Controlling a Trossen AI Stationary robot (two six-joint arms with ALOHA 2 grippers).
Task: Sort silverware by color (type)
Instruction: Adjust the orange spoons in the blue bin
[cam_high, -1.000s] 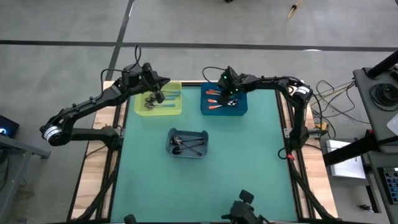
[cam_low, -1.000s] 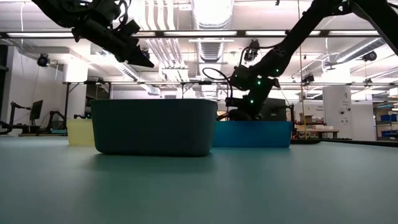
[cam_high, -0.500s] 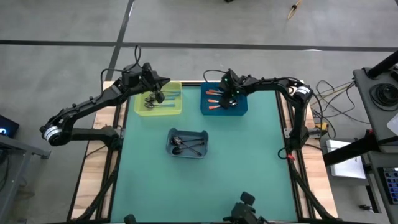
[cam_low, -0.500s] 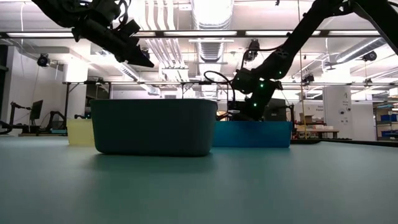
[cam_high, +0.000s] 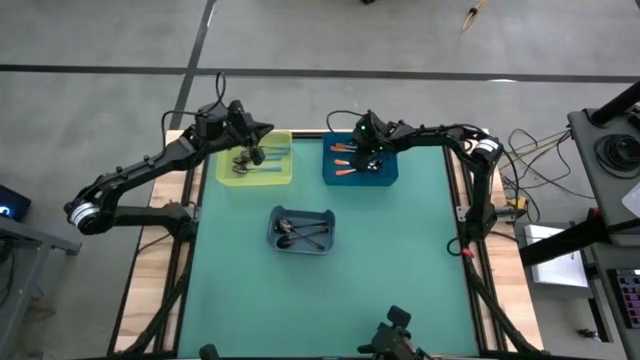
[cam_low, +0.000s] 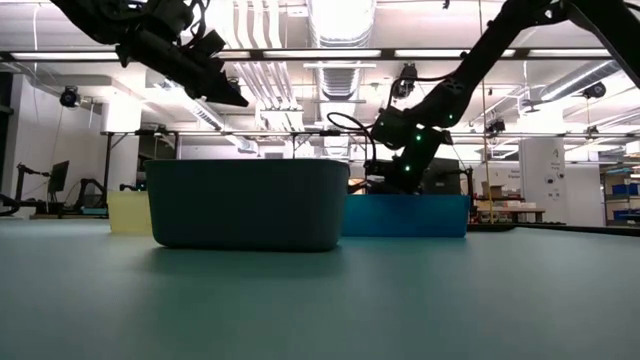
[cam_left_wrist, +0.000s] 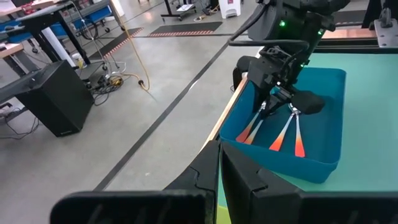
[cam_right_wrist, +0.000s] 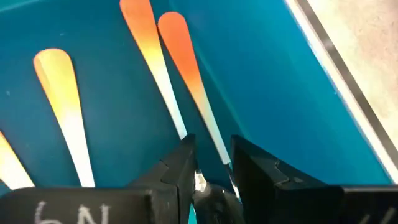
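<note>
Orange-handled spoons (cam_left_wrist: 297, 134) lie in the blue bin (cam_high: 391, 181), light-blue-handled ones (cam_high: 264, 168) in the yellow bin (cam_high: 224, 176), and dark metal ones (cam_high: 302, 233) in the grey bin (cam_high: 326, 246). My right gripper (cam_right_wrist: 211, 165) reaches down into the blue bin (cam_left_wrist: 311, 169), part open around one orange-handled spoon (cam_right_wrist: 186, 68). A second orange handle (cam_right_wrist: 146, 43) lies close beside it. My left gripper (cam_left_wrist: 219, 171) hangs shut and empty above the yellow bin's far right corner (cam_high: 262, 133). My right gripper has the orange-handled spoon between its two parted fingers where the thin metal neck (cam_right_wrist: 217, 152) meets the shiny bowl (cam_right_wrist: 208, 190). The fingers come slanting down from the table's right. The handle points away from the fingers; whether its end rests on the bin floor I cannot tell.
The three bins stand apart on the green mat: yellow (cam_low: 128, 213) at the far left, blue (cam_low: 440, 215) at the far right, grey (cam_low: 250, 205) in the middle. The near half of the mat (cam_high: 330, 300) is bare. Cables trail past the table's far right corner.
</note>
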